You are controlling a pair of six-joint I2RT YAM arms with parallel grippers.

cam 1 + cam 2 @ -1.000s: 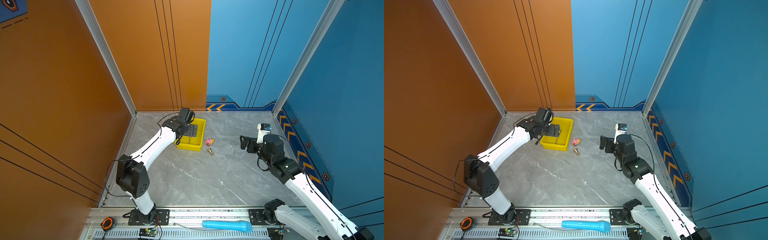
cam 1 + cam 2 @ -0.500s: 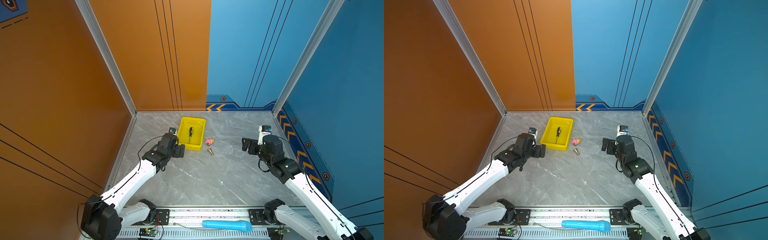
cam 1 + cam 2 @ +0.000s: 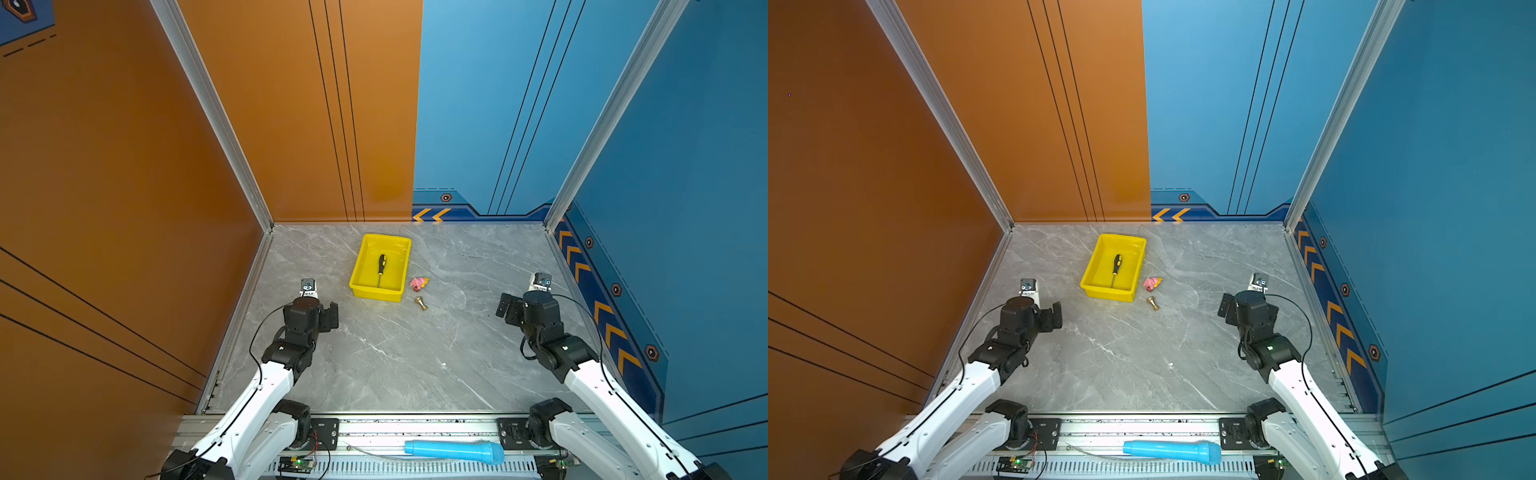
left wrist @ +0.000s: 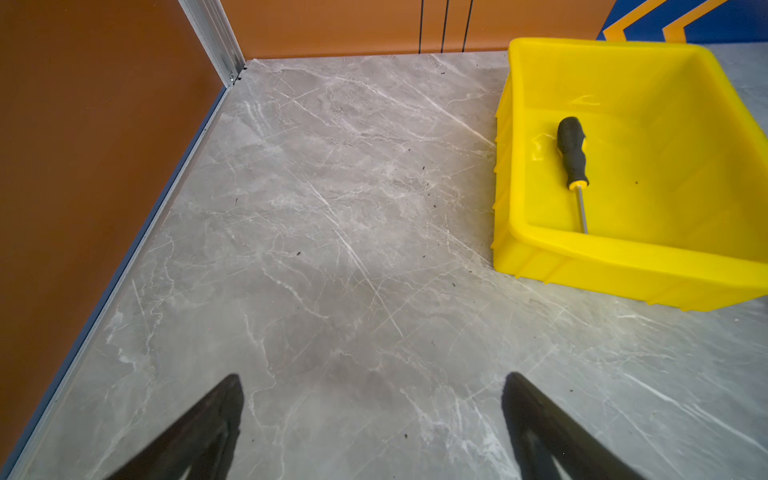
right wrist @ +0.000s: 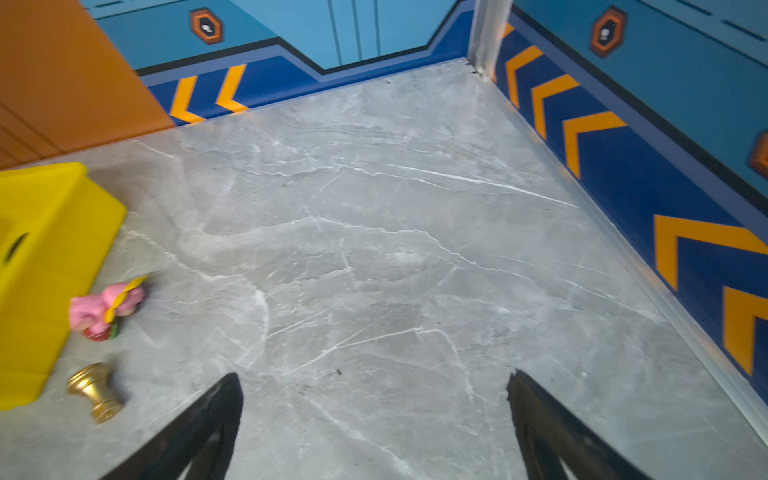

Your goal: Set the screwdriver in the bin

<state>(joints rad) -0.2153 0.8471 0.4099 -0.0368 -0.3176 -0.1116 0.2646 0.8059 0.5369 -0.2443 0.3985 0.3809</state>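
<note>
The screwdriver [image 3: 381, 266] [image 3: 1116, 266], black handle with yellow marks and a thin shaft, lies flat inside the yellow bin [image 3: 376, 291] [image 3: 1106, 293] near the back of the table. In the left wrist view the screwdriver [image 4: 573, 153] rests on the floor of the bin [image 4: 623, 266], its tip against the near wall. My left gripper [image 3: 330, 316] [image 4: 372, 378] hangs open and empty over bare table, in front and to the left of the bin. On the right side my right gripper [image 3: 505, 308] [image 5: 374, 376] is open and empty too.
A pink toy [image 3: 419, 283] [image 5: 104, 307] and a short brass fitting [image 3: 421, 303] [image 5: 95, 390] lie just right of the bin [image 5: 41, 249]. A blue cylinder [image 3: 453, 451] rests on the front rail. Orange and blue walls close in three sides.
My left arm has drawn back from over the bin toward the front left, with its gripper open. The screwdriver now shows lying in the bin. The right arm has shifted back slightly.
</note>
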